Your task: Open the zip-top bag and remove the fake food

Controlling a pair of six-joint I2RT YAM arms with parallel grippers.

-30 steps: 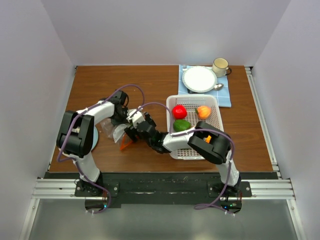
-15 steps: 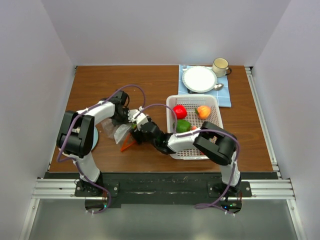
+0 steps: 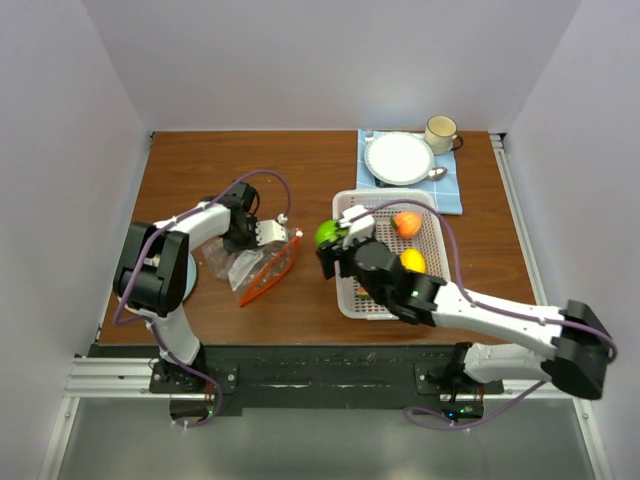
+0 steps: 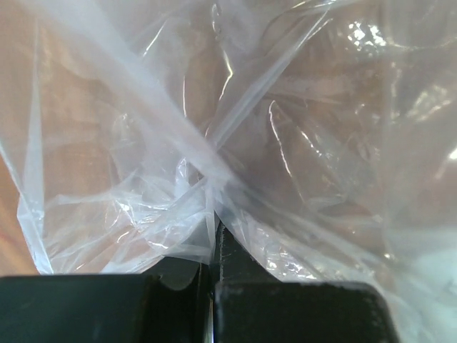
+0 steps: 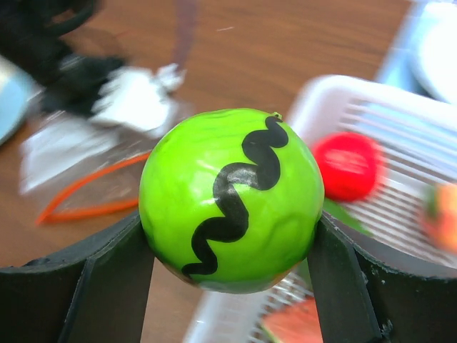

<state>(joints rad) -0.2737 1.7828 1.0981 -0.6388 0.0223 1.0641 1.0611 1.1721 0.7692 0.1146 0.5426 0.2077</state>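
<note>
L pincer [image 4: 214, 239]: bag [image 4: 307, 136]. R pincer [image 5: 230, 246]: melon [image 5: 214, 179]?

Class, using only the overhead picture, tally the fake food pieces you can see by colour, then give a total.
Green: 1, the green ball
Orange: 1, the orange piece in the basket
Yellow: 1, the yellow piece in the basket
Red and green: 1, the melon slice in the basket
Total: 4

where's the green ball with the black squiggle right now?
The green ball is clamped in the right tool, over the white basket's left rim in the top view; the zip-top bag lies to its left.
</note>
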